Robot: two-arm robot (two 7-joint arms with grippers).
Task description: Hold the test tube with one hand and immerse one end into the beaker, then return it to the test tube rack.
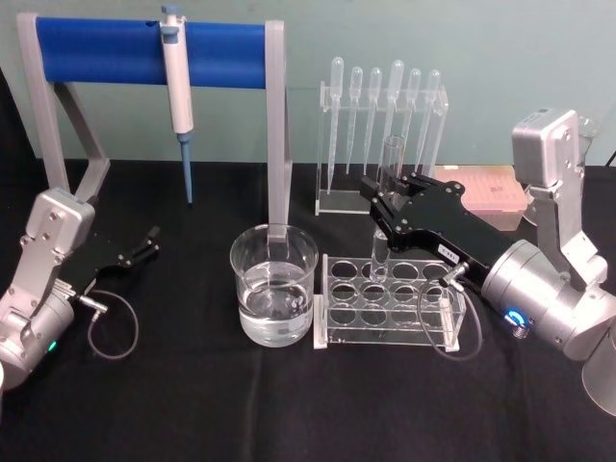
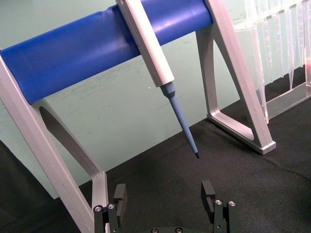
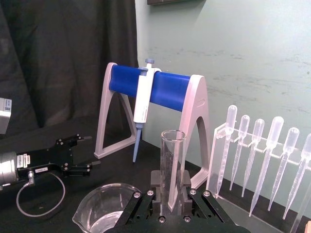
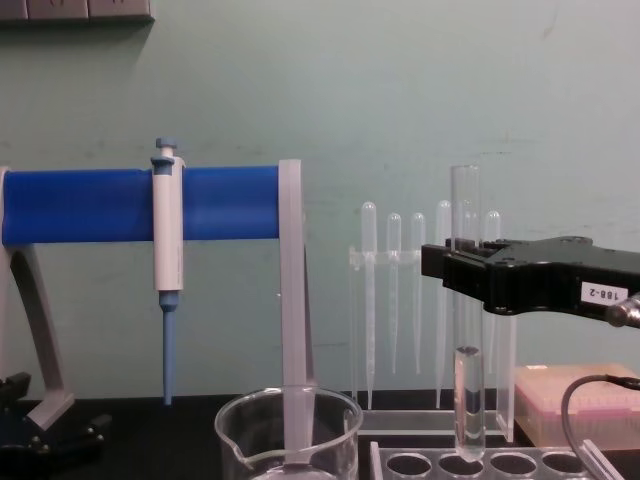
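Observation:
The clear test tube [image 1: 389,173] stands upright over the back row of the clear rack [image 1: 390,300], with my right gripper [image 1: 378,214] shut on its middle. In the chest view the test tube's [image 4: 467,390] round bottom hangs just at the level of the rack's holes, below the right gripper [image 4: 455,272]. The right wrist view shows the test tube [image 3: 172,160] clamped between the jaws. The beaker [image 1: 274,281], partly filled with clear liquid, stands just left of the rack; it also shows as beaker [image 4: 290,435] and beaker [image 3: 104,206]. My left gripper [image 1: 152,241] rests open at the far left, and the left wrist view shows this gripper [image 2: 164,194] holding nothing.
A blue-barred stand [image 1: 154,53] with a hanging pipette [image 1: 178,91] rises behind the beaker. A clear holder of plastic pipettes [image 1: 385,125] stands behind the rack, and a pink tip box [image 1: 486,192] lies at the back right. Black cloth covers the table.

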